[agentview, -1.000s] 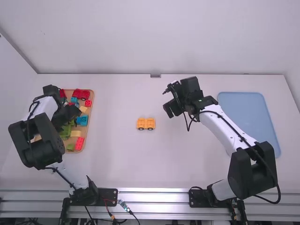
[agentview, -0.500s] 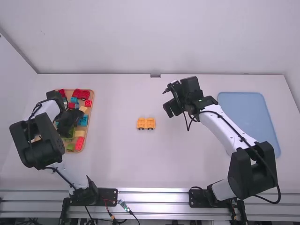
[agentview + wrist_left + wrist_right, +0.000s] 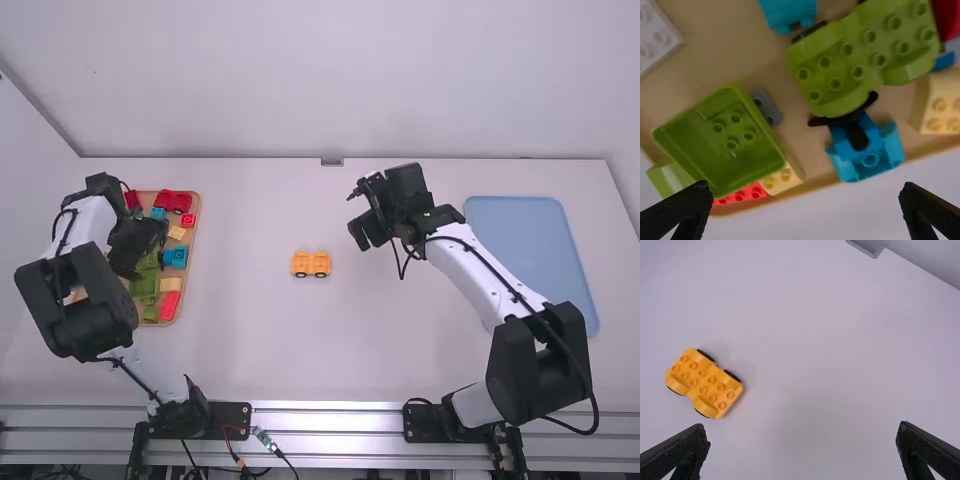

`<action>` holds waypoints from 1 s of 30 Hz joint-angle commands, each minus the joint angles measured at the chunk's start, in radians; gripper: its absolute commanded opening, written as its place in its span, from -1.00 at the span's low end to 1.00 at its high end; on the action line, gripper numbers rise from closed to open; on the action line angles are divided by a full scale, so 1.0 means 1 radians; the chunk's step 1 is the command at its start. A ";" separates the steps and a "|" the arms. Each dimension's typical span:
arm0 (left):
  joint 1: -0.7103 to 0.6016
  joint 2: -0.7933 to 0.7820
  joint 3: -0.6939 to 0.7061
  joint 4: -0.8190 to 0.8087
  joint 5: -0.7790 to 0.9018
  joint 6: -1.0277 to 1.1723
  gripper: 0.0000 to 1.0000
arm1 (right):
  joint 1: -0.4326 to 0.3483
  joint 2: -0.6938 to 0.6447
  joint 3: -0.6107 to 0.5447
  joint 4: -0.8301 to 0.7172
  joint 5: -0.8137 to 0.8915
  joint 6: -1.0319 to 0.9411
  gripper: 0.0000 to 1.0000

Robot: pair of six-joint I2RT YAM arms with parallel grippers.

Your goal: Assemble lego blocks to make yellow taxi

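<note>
One yellow car base [image 3: 704,384] sits upright on the table [image 3: 250,340], and your right gripper [image 3: 802,431] is the nearer one to it. From there, the high view shows the base to the left and a bit closer to the camera, with its long side running left to right. Your right fingers are spread, with nothing between them.

Your left gripper [image 3: 805,192] is over the tray [image 3: 195,222], spread wide and empty too. It looks like you need a yellow block next, and your left arm is the near one for that. In the high view, the far pale block [image 3: 177,233] lies to the right of your left gripper, by the tray's right edge. The near pale block [image 3: 782,178] is closer to the camera, tucked by the green tub [image 3: 722,135], so your fingers could bump that.
</note>
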 commanded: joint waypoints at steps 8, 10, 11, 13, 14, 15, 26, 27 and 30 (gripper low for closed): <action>-0.011 -0.017 -0.028 -0.053 0.130 -0.105 0.88 | 0.005 -0.021 0.031 -0.005 0.000 0.005 0.98; -0.022 -0.017 -0.034 -0.076 0.083 -0.163 0.89 | 0.005 -0.021 0.031 -0.005 0.000 0.005 0.98; -0.023 -0.017 -0.034 -0.080 0.076 -0.171 0.89 | 0.005 -0.021 0.031 -0.005 0.000 0.005 0.98; -0.038 -0.017 -0.037 -0.105 0.064 -0.198 0.91 | 0.005 -0.021 0.032 -0.004 0.000 0.005 0.98; -0.044 -0.017 -0.037 -0.109 0.066 -0.198 0.94 | 0.005 -0.021 0.031 -0.002 0.000 0.005 0.98; -0.050 -0.017 -0.037 -0.112 0.063 -0.204 0.95 | 0.005 -0.021 0.031 -0.002 0.000 0.005 0.98; -0.105 -0.017 -0.092 -0.076 -0.061 -0.305 0.94 | 0.005 -0.021 0.031 -0.005 0.000 0.005 0.98; -0.098 -0.017 -0.101 -0.058 -0.058 -0.286 0.93 | 0.005 -0.021 0.031 -0.006 0.000 0.005 0.98; -0.084 -0.017 -0.122 -0.035 -0.069 -0.281 0.87 | 0.005 -0.021 0.031 -0.005 0.000 0.005 0.98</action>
